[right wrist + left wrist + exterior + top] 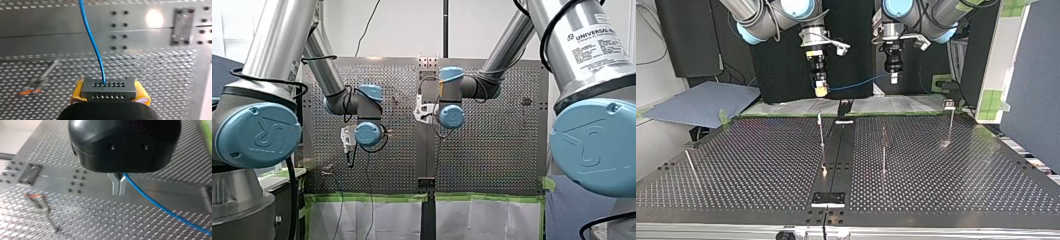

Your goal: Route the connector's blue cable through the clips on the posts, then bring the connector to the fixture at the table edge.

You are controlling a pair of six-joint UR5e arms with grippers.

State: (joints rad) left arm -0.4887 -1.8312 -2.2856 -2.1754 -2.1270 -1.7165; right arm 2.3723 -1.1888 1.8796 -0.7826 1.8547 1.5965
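My right gripper [109, 88] has its yellow pads [77, 91] shut on a grey connector block [109, 93] with rows of small holes. The blue cable [93, 42] leaves the top of the block and runs away over the table. In the left wrist view my left gripper [119, 187] has its metal fingers shut on the blue cable [160, 206], which trails off to one side. The top view shows both grippers high above the table's far edge, my right gripper [821, 90] and my left gripper [894, 77], with the cable [856, 85] strung between them.
Thin upright posts stand on the perforated table: one [821, 131] left of the centre strip, one [883, 150] right of it, one [951, 122] at the far right, one [690, 167] leaning at the near left. A black fixture plate [828, 199] sits at the near edge.
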